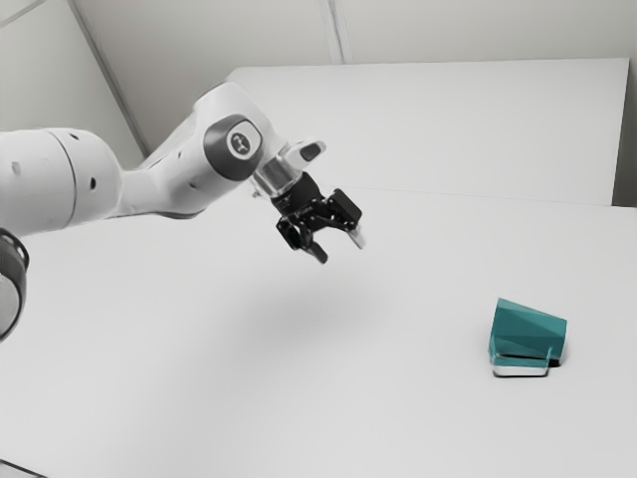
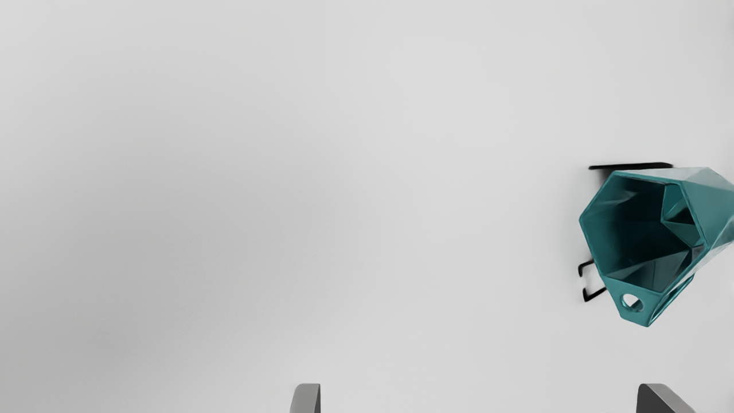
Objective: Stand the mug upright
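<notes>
My gripper [image 1: 338, 249] hangs well above the table in the exterior view, toward that view's left from the mug and apart from it. A teal faceted mug [image 1: 528, 332] lies on its side on the table, at the exterior view's right. In the wrist view the mug [image 2: 717, 212] shows its open mouth and dark inside, with a holed handle piece beside the rim. The gripper [image 2: 479, 398] is open there, its two fingertips wide apart with nothing between them.
A white table [image 1: 398, 398] carries the mug. Thin dark marks [image 2: 631, 166] show on the table beside the mug. A pale upright panel [image 1: 448, 129] stands behind the table.
</notes>
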`<state>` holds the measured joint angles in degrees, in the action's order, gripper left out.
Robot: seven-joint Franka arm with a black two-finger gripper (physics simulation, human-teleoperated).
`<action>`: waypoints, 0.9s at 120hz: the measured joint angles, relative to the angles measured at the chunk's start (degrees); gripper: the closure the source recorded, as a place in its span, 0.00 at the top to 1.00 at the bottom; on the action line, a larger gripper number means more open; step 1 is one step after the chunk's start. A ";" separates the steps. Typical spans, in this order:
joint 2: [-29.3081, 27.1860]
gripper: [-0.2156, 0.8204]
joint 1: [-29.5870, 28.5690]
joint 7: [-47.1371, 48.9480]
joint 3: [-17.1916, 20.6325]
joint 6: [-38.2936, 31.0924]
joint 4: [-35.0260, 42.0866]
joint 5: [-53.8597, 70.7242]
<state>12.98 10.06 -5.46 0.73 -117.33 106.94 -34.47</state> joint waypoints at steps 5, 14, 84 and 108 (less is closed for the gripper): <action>-0.20 0.79 1.46 -1.09 0.04 -1.33 1.06 -2.55; -2.01 0.79 3.65 -3.08 0.06 -3.46 4.04 -6.56; 1.15 0.79 13.12 -19.72 0.06 -10.74 10.20 -30.85; 7.16 0.79 16.00 -23.98 0.70 -11.87 3.64 -34.10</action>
<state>20.14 26.06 -29.44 1.43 -129.20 110.58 -68.57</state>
